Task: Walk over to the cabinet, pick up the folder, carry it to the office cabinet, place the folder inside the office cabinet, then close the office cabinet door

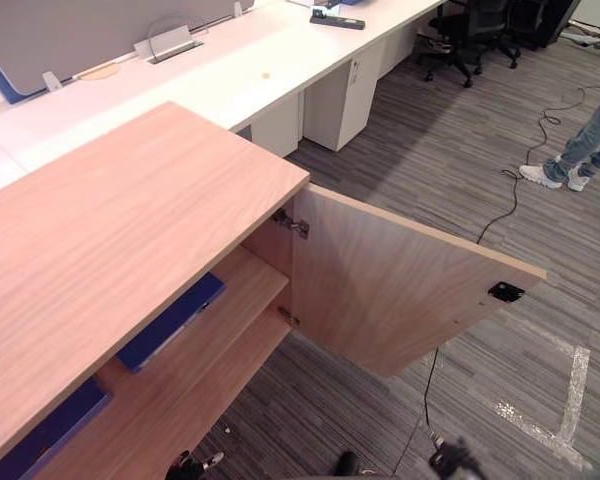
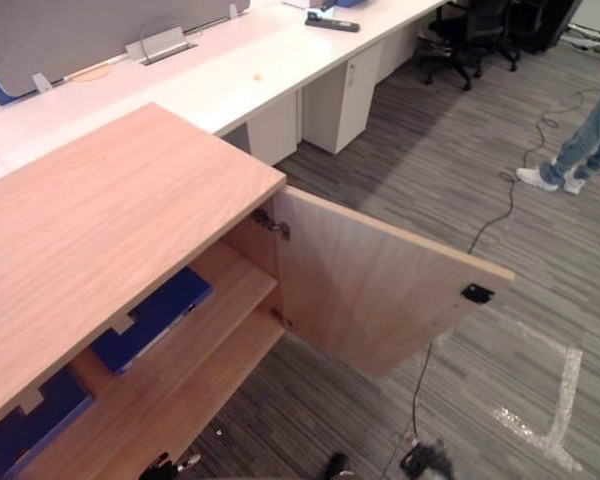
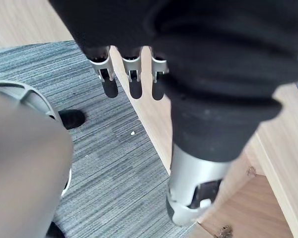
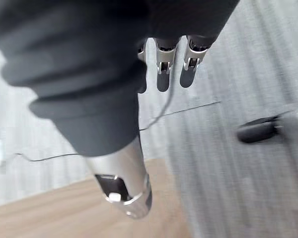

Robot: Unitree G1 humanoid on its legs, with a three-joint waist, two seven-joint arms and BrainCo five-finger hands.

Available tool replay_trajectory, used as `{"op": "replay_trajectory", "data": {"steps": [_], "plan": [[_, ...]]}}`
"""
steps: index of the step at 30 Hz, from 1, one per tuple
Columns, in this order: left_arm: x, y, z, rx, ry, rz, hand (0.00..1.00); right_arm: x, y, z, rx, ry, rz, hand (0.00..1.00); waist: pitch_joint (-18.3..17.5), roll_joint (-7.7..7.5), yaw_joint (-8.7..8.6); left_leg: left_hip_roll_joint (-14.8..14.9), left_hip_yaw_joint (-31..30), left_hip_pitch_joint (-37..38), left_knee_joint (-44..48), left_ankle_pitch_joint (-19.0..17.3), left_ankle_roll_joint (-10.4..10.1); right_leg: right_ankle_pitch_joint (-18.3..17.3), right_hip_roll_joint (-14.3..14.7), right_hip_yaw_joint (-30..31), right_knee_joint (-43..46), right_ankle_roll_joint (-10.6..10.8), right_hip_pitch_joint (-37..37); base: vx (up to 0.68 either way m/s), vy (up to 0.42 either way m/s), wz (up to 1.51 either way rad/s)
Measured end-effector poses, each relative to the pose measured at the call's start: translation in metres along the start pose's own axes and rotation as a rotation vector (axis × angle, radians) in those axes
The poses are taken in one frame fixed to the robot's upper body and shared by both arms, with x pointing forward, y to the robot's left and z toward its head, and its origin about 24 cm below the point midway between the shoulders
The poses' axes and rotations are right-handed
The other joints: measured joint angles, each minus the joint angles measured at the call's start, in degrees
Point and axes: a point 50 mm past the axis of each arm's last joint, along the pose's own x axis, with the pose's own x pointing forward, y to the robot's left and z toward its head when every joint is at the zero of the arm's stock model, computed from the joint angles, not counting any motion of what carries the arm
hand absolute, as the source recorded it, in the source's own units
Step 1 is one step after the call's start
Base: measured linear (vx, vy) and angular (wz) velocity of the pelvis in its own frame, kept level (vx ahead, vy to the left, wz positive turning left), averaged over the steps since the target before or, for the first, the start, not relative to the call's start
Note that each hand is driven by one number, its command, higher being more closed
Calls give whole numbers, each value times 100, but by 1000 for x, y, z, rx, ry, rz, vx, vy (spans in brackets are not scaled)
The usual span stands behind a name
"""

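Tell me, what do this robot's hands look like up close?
The left hand and right hand look alike: a black ribbed cover over the back and wrist, slim silver fingers with dark tips, and a thicker silver thumb set apart.

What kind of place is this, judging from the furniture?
Most likely an open-plan office: a long white desk with a grey divider screen, black swivel chairs on grey carpet, and a wooden cabinet holding blue folders.

From where I stand, the cabinet top (image 1: 130, 230) hides most of the blue folder (image 1: 172, 322) on the shelf, a second blue folder (image 1: 48, 426) runs off the picture's lower edge, and the person (image 1: 590, 140) is cut off above the legs.
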Motion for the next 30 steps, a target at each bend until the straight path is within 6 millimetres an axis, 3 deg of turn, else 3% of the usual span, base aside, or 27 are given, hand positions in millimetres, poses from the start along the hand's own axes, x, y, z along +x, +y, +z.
{"op": "replay_trajectory", "data": {"steps": [1,4,5,9,12,15,19,22,30], "plan": [[0,1,-1,1,-1,2,0,2,0,17,8,-61,0,0,5,11,-7,1,4,0,23,-13,-3,5,-2,25,0,1,0,-16,-26,-16],[-2,5,-3,9,0,9,0,6,-11,106,112,-362,-58,0,34,103,-20,-7,-9,-14,95,-36,-8,20,-37,40,4,7,0,-13,-18,-3],[-2,6,-5,23,1,8,0,4,-19,145,179,-477,-95,0,58,164,-27,-7,-29,-16,97,-36,-10,21,-42,27,8,6,-12,-8,-16,4],[-5,6,-14,44,24,0,0,-4,-25,214,240,-648,-115,0,70,326,-54,3,-100,-112,109,-36,-9,21,-53,-40,21,5,-69,-2,-27,8],[-6,5,-15,46,29,-6,0,-7,-20,235,250,-684,-94,0,63,397,-70,-1,-239,-169,116,-35,-9,21,-76,-136,30,5,-65,5,-25,16],[-6,4,-17,57,31,-14,0,-8,-2,244,182,-696,-28,0,62,403,-66,-10,-346,-203,130,-35,-10,21,-105,-184,52,5,-64,-3,-17,11],[-8,4,-22,9,47,-29,0,-12,34,250,-47,-708,175,0,65,399,-42,-42,-414,-227,131,-36,-9,21,-162,-260,108,6,-58,-18,-7,11],[-11,8,-30,-2,68,-33,0,-17,44,262,-185,-725,268,0,74,392,-40,-49,-441,-247,130,-36,-9,22,-174,-267,133,7,-66,-8,-2,2],[-11,11,-33,8,79,-50,0,-25,77,254,-596,-682,486,0,104,353,-139,16,-435,-305,109,-34,-10,136,-66,-249,23,-39,-100,-43,-33,-2]]}}
